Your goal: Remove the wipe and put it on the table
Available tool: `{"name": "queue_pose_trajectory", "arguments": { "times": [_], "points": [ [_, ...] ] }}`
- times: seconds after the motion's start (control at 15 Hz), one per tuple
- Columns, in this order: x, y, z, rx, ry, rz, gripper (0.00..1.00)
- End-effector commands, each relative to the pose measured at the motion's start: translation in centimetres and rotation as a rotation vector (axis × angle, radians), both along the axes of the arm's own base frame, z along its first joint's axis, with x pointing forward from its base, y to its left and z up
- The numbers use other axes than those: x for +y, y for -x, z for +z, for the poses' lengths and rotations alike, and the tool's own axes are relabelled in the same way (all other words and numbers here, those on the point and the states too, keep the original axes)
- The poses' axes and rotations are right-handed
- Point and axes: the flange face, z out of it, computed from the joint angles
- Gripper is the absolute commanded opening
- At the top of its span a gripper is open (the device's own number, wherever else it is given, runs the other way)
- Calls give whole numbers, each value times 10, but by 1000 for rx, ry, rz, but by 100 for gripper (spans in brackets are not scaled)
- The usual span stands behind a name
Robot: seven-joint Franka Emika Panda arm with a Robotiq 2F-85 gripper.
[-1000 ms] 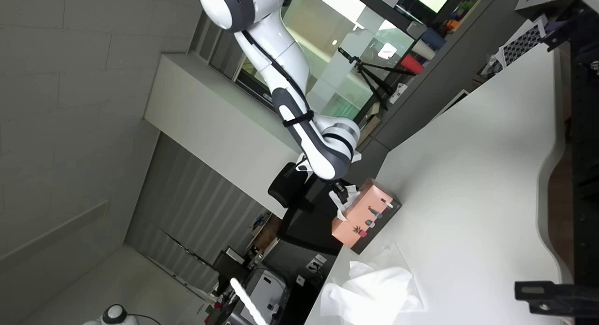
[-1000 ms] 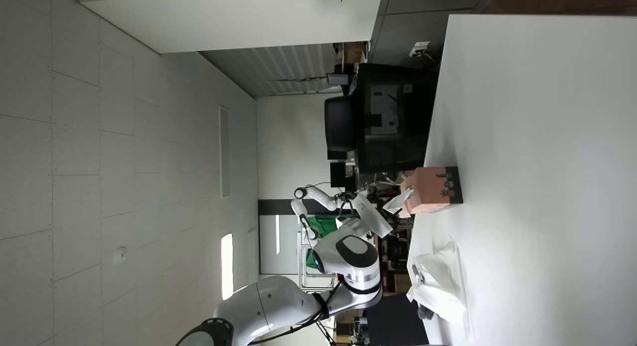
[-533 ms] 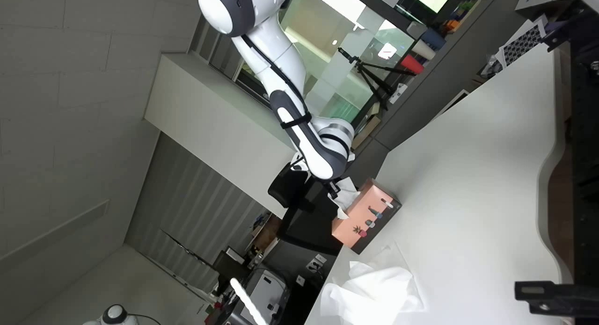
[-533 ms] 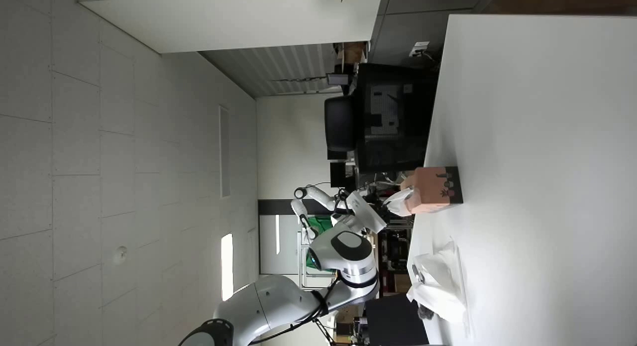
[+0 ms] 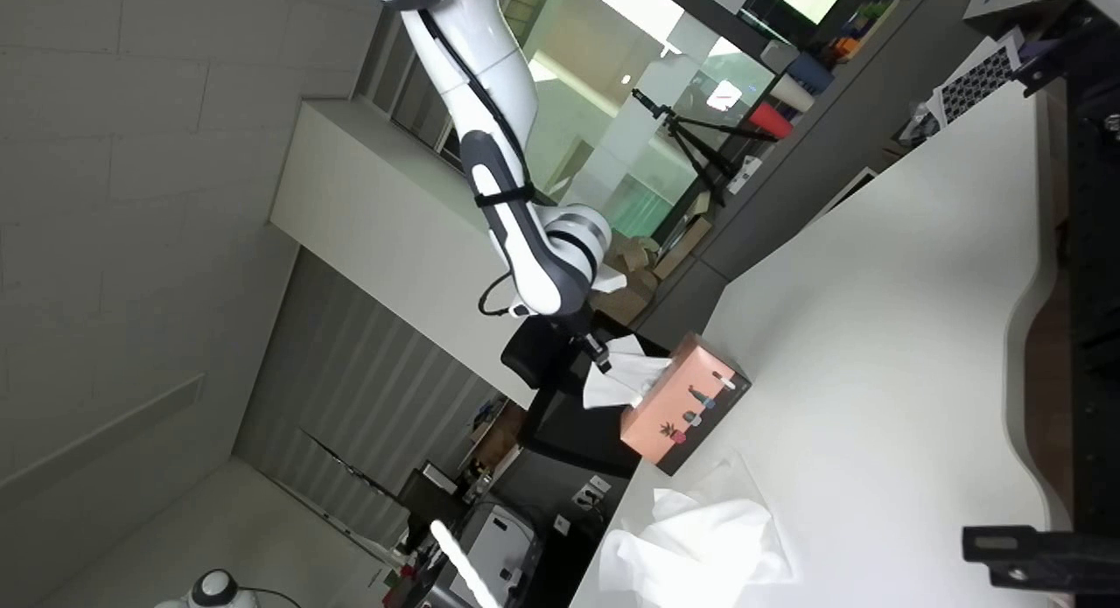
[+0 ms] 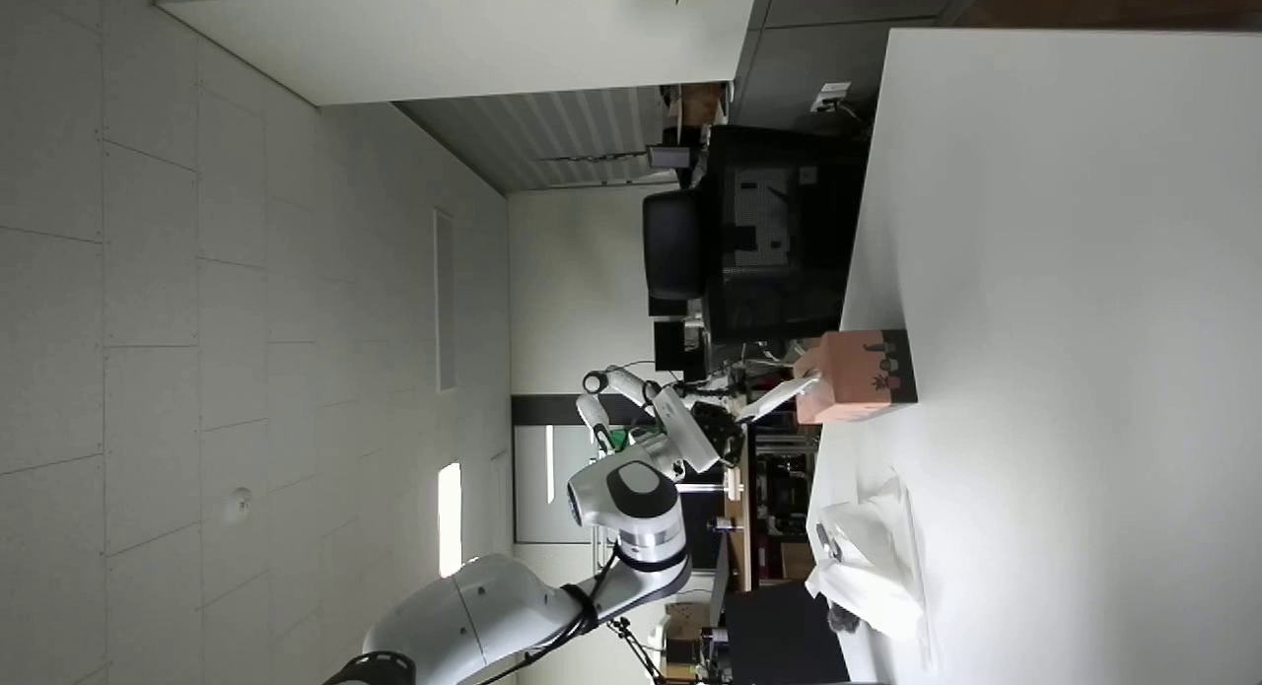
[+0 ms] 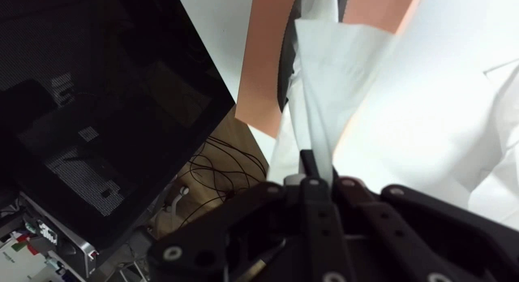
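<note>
- In an exterior view, the gripper [image 5: 604,361] is a little right of and below the frame's centre. The wipe [image 5: 624,379] spreads just to its right, between it and the top of the box [image 5: 678,407]. The table [image 5: 892,328] fills the right; a white heap [image 5: 700,551] lies on it at the bottom.
- In an exterior view, the gripper [image 6: 739,425] stands right of centre, and the wipe [image 6: 781,397] runs from it slantwise, up and right, to the box [image 6: 856,370]. Seen nearly edge-on, that slant looks like its long axis. The grasp is too small to judge here.
- In the wrist view, the fingers [image 7: 314,192], at bottom centre, are pinched together on a gathered end of the wipe [image 7: 336,67]. From there it fans out towards the top of the frame, over the slot [image 7: 288,57] of the box. Whether its far end is free of the slot I cannot tell. The next move probably calls for a pull along that axis, away from the box, then a lowering to the table; a sheet beneath could come too.
</note>
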Motion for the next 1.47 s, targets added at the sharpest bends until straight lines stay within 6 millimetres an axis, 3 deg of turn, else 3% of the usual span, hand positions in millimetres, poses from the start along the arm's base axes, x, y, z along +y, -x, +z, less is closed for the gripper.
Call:
{"name": "queue_pose_trajectory", "arguments": {
  "times": [0.0,0.33,0.67,0.87,1.4],
  "points": [
    [4,7,50,29,17,43,0],
    [16,15,96,58,4,137,0],
    [39,30,123,103,-34,278,0],
    [57,40,118,160,-106,370,0],
    [76,63,55,478,-264,503,0]
  ]
}}
